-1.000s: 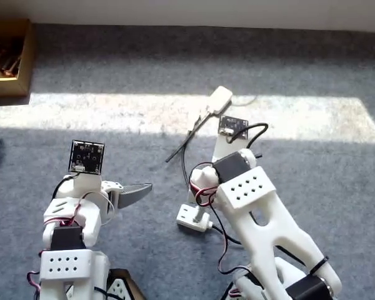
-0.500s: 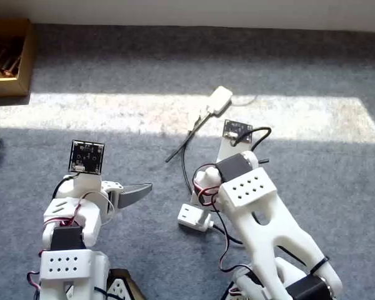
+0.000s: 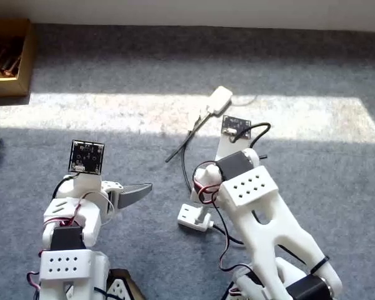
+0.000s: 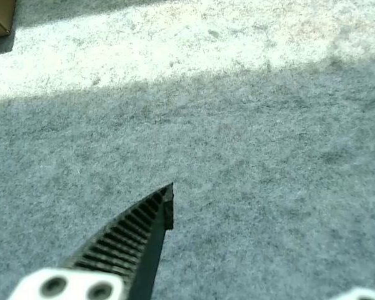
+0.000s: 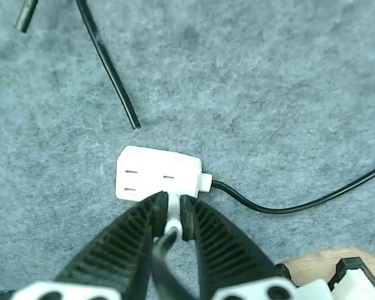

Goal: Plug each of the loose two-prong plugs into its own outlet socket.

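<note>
While the left claw (image 3: 130, 191) gapes wide over grey carpet (image 3: 144, 69) at lower left, the white outlet block (image 5: 157, 175) lies at lower centre, where the right claw (image 5: 173, 204) is pinched narrow on a white plug (image 5: 171, 219) touching the block's edge.

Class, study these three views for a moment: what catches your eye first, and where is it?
The right gripper stands out, shut on a small white plug right beside the white outlet block on the grey carpet. Farther off, a second white plug with a black cord lies in the sunlit band, and the left gripper hangs open over bare carpet.
</note>
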Robot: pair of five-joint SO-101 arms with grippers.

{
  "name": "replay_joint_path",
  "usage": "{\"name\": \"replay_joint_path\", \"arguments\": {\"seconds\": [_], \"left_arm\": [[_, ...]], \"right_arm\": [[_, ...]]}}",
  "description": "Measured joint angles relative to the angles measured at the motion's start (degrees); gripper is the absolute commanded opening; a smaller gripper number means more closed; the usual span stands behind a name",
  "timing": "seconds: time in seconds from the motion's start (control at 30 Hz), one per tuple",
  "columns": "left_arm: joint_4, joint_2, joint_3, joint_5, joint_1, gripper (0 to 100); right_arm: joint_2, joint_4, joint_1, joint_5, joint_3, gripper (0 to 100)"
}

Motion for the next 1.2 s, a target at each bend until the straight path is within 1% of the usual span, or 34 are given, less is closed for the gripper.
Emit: {"name": "replay_joint_path", "arguments": {"seconds": [0.53, 0.73, 1.2], "left_arm": [[0.0, 0.0, 0.0, 0.0, 0.0, 53], [0.0, 0.0, 0.0, 0.0, 0.0, 53], [0.0, 0.0, 0.0, 0.0, 0.0, 53]], "right_arm": [[0.0, -0.4, 0.0, 0.2, 0.0, 0.5], [0.0, -2.5, 2.3, 2.8, 0.0, 0.5], [0.0, -2.4, 3.1, 2.8, 1.3, 0.5]]}}
